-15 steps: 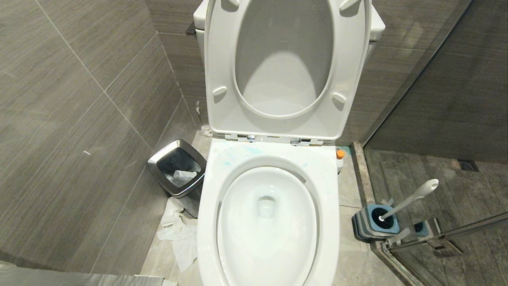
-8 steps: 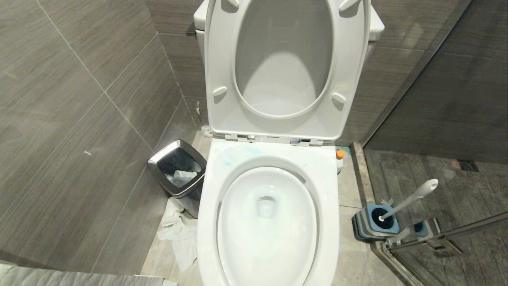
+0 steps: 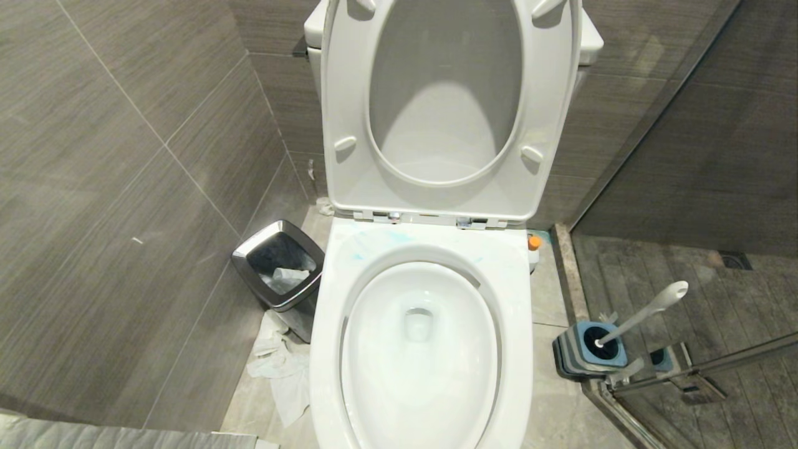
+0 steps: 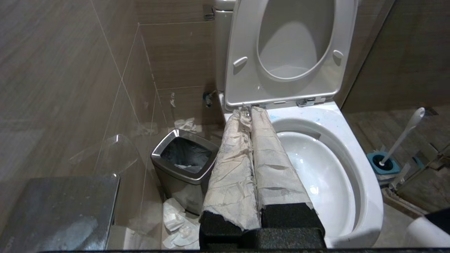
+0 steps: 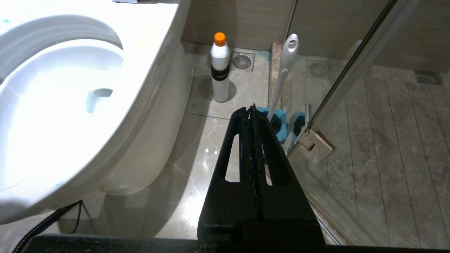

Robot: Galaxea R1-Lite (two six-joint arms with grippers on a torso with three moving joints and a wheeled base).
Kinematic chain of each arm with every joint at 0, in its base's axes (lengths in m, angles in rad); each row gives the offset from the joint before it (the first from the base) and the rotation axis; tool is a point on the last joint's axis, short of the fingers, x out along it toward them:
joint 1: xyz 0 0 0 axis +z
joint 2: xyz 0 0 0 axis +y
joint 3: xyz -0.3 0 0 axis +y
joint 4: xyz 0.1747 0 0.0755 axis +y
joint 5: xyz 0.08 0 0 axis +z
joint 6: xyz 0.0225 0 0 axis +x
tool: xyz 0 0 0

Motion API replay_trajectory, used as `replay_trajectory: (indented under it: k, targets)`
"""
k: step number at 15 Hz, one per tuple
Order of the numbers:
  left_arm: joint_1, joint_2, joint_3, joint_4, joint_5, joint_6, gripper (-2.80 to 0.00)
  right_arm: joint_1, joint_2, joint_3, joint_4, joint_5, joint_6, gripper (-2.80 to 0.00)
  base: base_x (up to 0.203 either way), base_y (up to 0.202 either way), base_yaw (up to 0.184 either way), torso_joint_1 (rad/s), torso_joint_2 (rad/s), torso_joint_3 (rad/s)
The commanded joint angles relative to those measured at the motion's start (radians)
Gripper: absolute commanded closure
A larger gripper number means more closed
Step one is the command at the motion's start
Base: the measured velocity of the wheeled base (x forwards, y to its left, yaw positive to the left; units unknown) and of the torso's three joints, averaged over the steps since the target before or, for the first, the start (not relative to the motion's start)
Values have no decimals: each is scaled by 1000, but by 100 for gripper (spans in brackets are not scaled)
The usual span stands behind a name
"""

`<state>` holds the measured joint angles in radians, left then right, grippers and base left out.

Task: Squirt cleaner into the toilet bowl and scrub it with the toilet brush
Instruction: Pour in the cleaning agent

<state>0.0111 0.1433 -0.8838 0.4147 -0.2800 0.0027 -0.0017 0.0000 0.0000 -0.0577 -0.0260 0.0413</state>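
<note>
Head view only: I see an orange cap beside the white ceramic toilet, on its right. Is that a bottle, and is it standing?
Observer: Yes. The right wrist view shows a white plastic bottle with orange cap and black band standing upright on the floor beside the white ceramic toilet bowl.
Operator: Is the left tool holding anything?
Observer: No. The left tool is shut and empty, its paper-wrapped fingers pressed together.

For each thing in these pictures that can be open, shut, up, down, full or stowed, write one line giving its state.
toilet bowl: seat and lid up, pale blue smears on rim.
toilet brush: stowed in its holder.
bin: open, paper inside.
bottle: upright, orange cap on.
left pincer: shut, empty.
right pincer: shut, empty.
</note>
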Motion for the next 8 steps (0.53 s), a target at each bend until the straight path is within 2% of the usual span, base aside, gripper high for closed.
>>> replay_trajectory:
  k: [1, 4, 8]
  targets:
    - [-7, -103, 57, 3, -1, -1, 0, 0, 0, 25, -1, 0, 0, 0, 0, 0, 0, 0, 0, 0]
    - [-11, -143, 129, -36, 3, 0, 0, 0, 0, 25, -1, 0, 0, 0, 0, 0, 0, 0, 0, 0]
    - [-11, -143, 234, -177, 5, 29, 0, 0, 0, 26, -1, 0, 0, 0, 0, 0, 0, 0, 0, 0]
